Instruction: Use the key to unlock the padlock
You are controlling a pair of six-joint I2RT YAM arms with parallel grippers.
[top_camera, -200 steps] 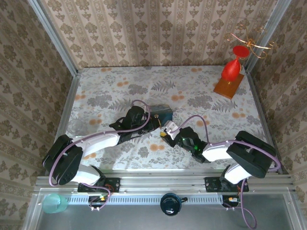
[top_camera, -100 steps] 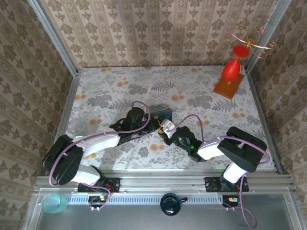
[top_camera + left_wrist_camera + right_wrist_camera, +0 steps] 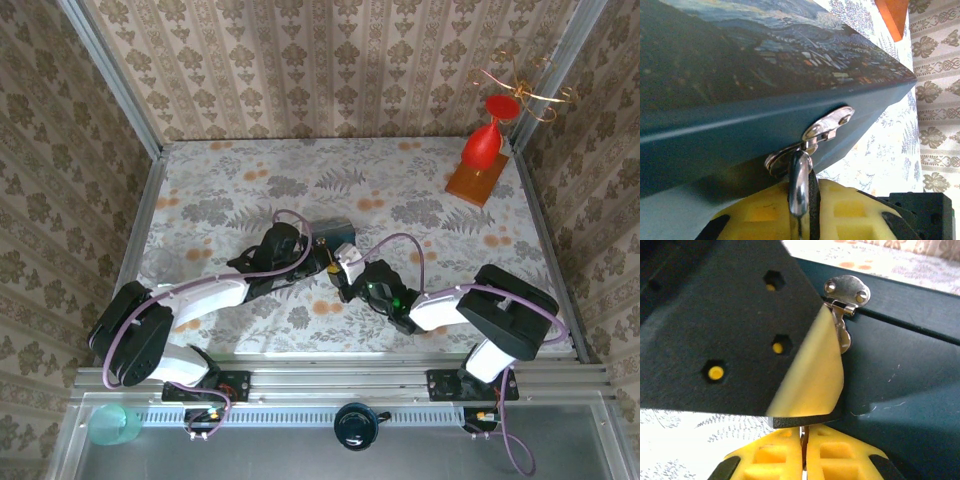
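Observation:
The blue swirl-painted tin (image 3: 335, 231) lies mid-table, and both grippers meet at its front hasp (image 3: 827, 127). In the left wrist view the padlock's silvery loop (image 3: 799, 185) hangs from that hasp. My left gripper (image 3: 807, 195) is shut on the padlock, whose black body is mostly hidden between the yellow fingers. From above, the left gripper (image 3: 318, 256) sits just left of the right gripper (image 3: 346, 270). My right gripper (image 3: 804, 437) is shut on a thin metal sliver, the key (image 3: 803, 431), right under the left gripper's black and yellow finger (image 3: 810, 370).
A red vase-shaped ornament (image 3: 482, 145) on a wooden base (image 3: 477, 183) stands at the back right, with gold wire loops (image 3: 528, 92) above it. Wallpapered walls close in three sides. Purple cables arch over both arms.
My right gripper has slid left and slightly back with the key, closing in on the left gripper and the hasp. The left arm has hardly moved.

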